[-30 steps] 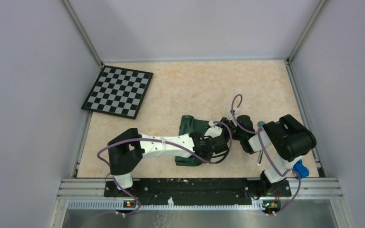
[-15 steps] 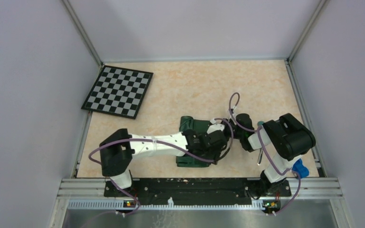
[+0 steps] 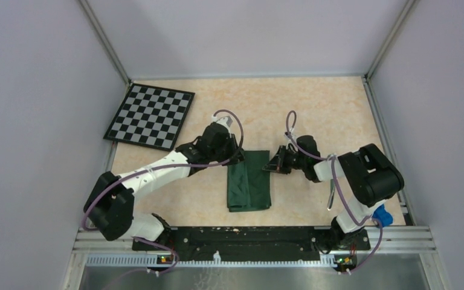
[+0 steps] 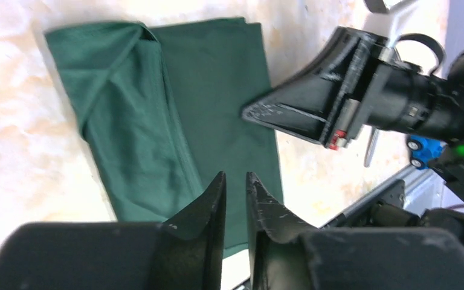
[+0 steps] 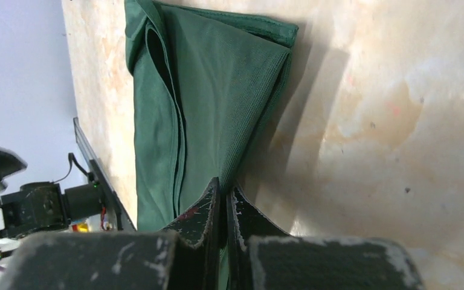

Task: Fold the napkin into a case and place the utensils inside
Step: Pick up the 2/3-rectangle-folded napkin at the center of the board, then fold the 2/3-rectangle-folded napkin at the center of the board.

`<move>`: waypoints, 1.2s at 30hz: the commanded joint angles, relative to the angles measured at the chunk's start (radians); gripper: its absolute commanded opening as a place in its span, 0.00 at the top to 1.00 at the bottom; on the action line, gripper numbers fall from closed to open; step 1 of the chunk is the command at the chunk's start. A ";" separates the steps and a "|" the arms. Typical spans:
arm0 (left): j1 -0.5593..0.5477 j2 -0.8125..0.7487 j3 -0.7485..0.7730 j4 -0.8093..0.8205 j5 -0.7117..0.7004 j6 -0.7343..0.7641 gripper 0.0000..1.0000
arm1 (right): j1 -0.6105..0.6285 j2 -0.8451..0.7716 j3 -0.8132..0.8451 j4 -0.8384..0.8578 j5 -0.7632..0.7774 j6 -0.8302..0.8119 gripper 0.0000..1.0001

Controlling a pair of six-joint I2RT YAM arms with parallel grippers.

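Quick count: one green napkin (image 3: 249, 181), one checkered board (image 3: 151, 116), one blue toy car (image 3: 382, 215), one silver utensil (image 3: 331, 196) I can spot, plus a left arm (image 3: 157, 172) and right arm (image 3: 368, 178).

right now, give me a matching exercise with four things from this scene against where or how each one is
Things:
1. napkin
2. checkered board
3. blue toy car
4. right pincer

Place or state:
a. shut, tips at the napkin's edge
b. far left corner
c. folded long, in the middle
d. near right corner

Pairs: 1-c, 2-b, 3-d, 4-a
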 commanded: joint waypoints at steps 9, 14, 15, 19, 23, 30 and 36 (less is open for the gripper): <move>0.112 0.246 0.017 0.211 0.054 0.027 1.00 | -0.005 -0.081 0.163 -0.277 0.053 -0.196 1.00; 0.118 0.367 0.010 0.272 0.038 0.017 1.00 | 0.004 -0.095 0.210 -0.359 0.090 -0.227 1.00; 0.119 0.383 0.010 0.282 0.045 0.015 1.00 | 0.010 -0.094 0.220 -0.374 0.101 -0.229 1.00; 0.119 0.426 -0.005 0.317 0.069 0.003 1.00 | 0.053 -0.092 0.271 -0.434 0.145 -0.217 1.00; 0.119 0.438 -0.036 0.351 0.087 -0.006 1.00 | 0.125 -0.097 0.328 -0.494 0.216 -0.139 1.00; 0.119 0.427 -0.093 0.400 0.118 -0.011 1.00 | 0.252 -0.064 0.359 -0.426 0.360 0.143 1.00; 0.119 0.395 -0.107 0.406 0.139 0.007 1.00 | 0.279 -0.020 0.340 -0.326 0.420 0.288 1.00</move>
